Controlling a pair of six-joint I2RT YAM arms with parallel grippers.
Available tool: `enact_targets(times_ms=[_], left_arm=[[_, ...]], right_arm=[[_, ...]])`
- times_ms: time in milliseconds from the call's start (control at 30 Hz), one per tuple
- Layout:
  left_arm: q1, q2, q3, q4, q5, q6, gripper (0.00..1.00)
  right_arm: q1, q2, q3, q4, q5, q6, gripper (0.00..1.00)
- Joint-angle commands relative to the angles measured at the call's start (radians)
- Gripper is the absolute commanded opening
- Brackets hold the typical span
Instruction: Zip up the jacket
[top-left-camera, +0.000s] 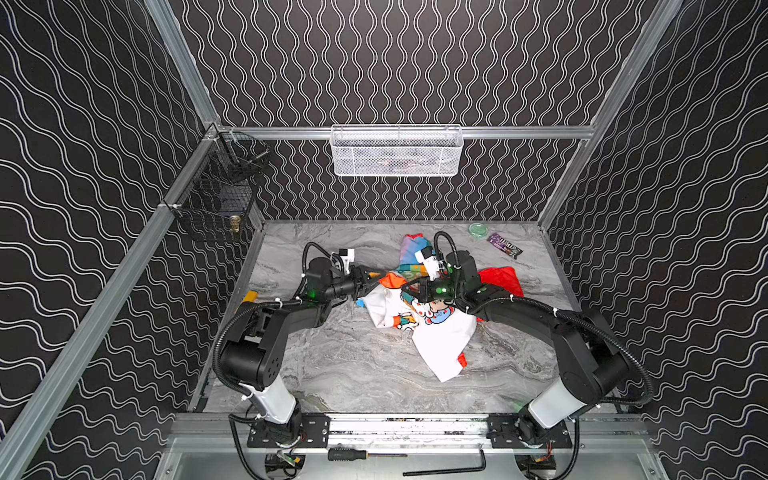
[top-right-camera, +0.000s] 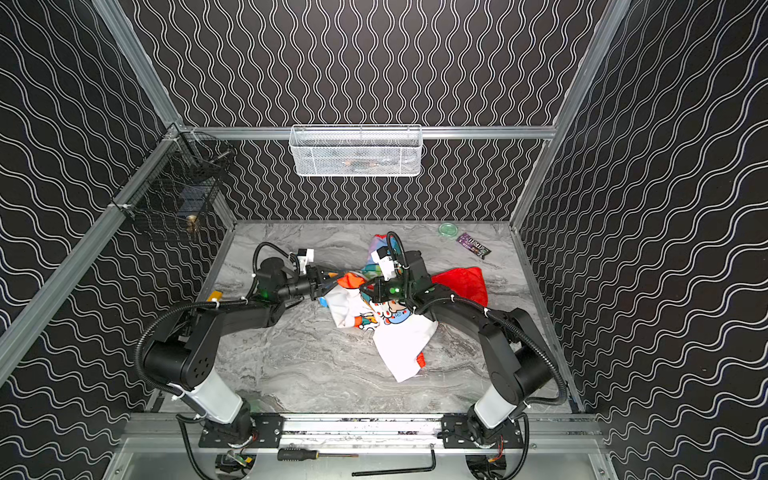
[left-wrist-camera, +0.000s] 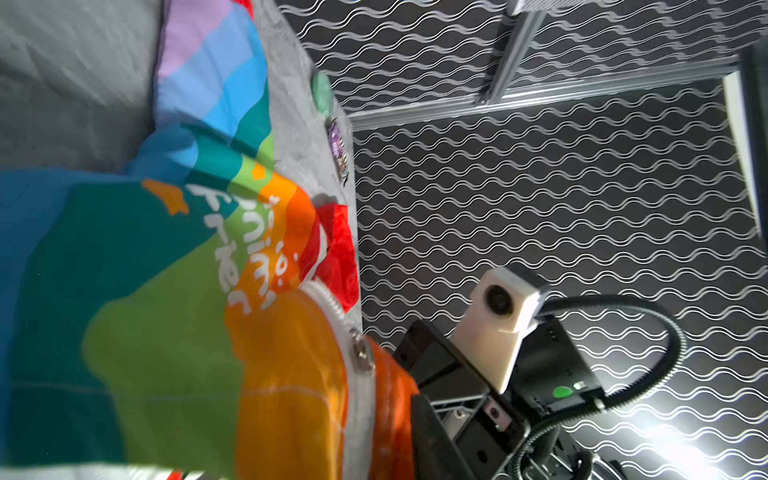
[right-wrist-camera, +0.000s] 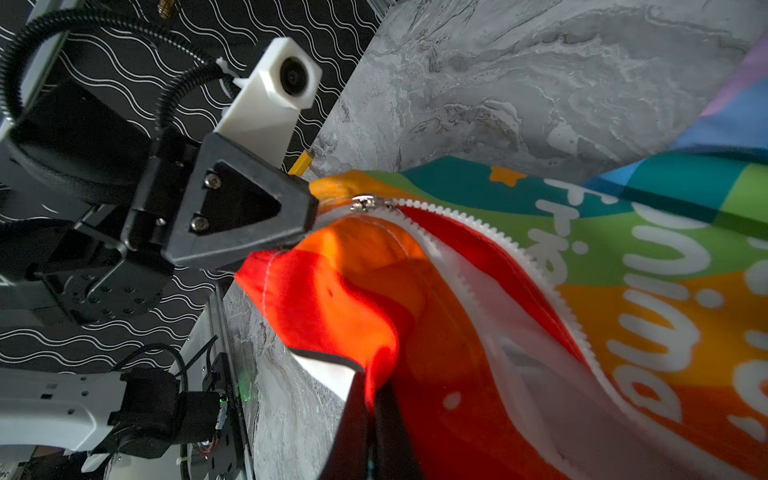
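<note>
Screwdriver (top-left-camera: 347, 455), black-handled, and black hex key (top-left-camera: 446, 469): both lie on the metal ledge nearest the viewer, in front of the arm bases.

Desk (top-left-camera: 353, 374): grey marbled top, walled on three sides by black panels with white wavy lines.

Jacket (top-left-camera: 440, 336): crumpled at the middle of the desk, slightly right of centre. A white sleeve with a red cuff reaches toward the near edge. The cartoon print faces up, and a rainbow-striped panel with white lettering (right-wrist-camera: 665, 257) runs toward the far side. The zip is undone. Its metal slider (right-wrist-camera: 363, 203) sits at the hem end and the two rows of white teeth part away from it.

Left hand (top-left-camera: 372, 281): reaches in from the left, its tip touching the orange hem just beside the slider. Only one finger shows side-on, so the gap between the jaws cannot be told.

Right hand (right-wrist-camera: 369, 390): comes in from the right above the jacket. It is closed tight, with red-orange fabric of the jacket's front edge pinched between its fingers.

Red hood (top-left-camera: 500, 280): spread flat on the right, partly under the right arm.

Yellow item (top-left-camera: 250, 296): at the left edge of the desk.

Green round lid (top-left-camera: 478, 230) and purple wrapper (top-left-camera: 504, 245): far right corner, near each other and well apart from the jacket.

Black wire basket (top-left-camera: 216, 208): on the left wall.

White mesh basket (top-left-camera: 397, 151): hung on the far rail.
</note>
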Motion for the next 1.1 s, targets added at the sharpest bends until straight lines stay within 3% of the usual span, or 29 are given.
enact_targets(times_ms=[0,333,433,500,600,667,700,833,933,1067], left_arm=[[0.002,-0.020,-0.004,0.084,-0.037,-0.046,0.27],[0.008,-0.055,-0.036,0.054,-0.046,-0.029,0.11],[0.014,-0.069,-0.032,0.013,-0.050,0.001,0.00],[0.019,-0.083,-0.014,-0.066,-0.036,0.052,0.00],[0.029,-0.119,0.029,-0.299,-0.011,0.216,0.00],[0.030,-0.151,0.078,-0.557,-0.008,0.390,0.00],[0.030,-0.166,0.101,-0.675,-0.015,0.475,0.00],[0.032,-0.207,0.130,-0.914,-0.028,0.656,0.00],[0.032,-0.217,0.111,-0.930,-0.012,0.689,0.00],[0.033,-0.213,0.091,-0.906,-0.004,0.688,0.00]], right_arm=[[0.001,0.001,-0.006,0.044,0.008,0.012,0.00],[0.001,0.012,-0.005,0.058,0.015,0.025,0.00],[0.002,0.009,-0.011,0.055,0.013,0.025,0.00],[-0.002,0.000,-0.012,0.041,0.028,0.032,0.02],[-0.030,-0.038,-0.007,-0.030,0.117,0.046,0.47],[-0.068,-0.070,-0.003,-0.095,0.194,0.063,0.63],[-0.097,-0.083,0.002,-0.136,0.233,0.074,0.67],[-0.277,-0.071,0.009,-0.266,0.284,0.169,0.64],[-0.386,-0.010,0.002,-0.278,0.202,0.205,0.50],[-0.411,0.067,0.026,-0.263,0.159,0.209,0.48]])
